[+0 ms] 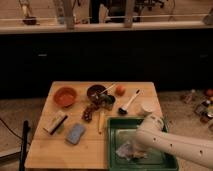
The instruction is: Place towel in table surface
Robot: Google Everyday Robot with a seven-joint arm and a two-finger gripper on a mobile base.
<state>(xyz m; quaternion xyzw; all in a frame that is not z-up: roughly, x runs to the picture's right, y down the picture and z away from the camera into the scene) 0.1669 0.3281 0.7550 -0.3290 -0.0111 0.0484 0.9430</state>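
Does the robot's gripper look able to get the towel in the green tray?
Probably yes. The gripper hangs just above the towel inside the green tray, and nothing seems to lie between them.
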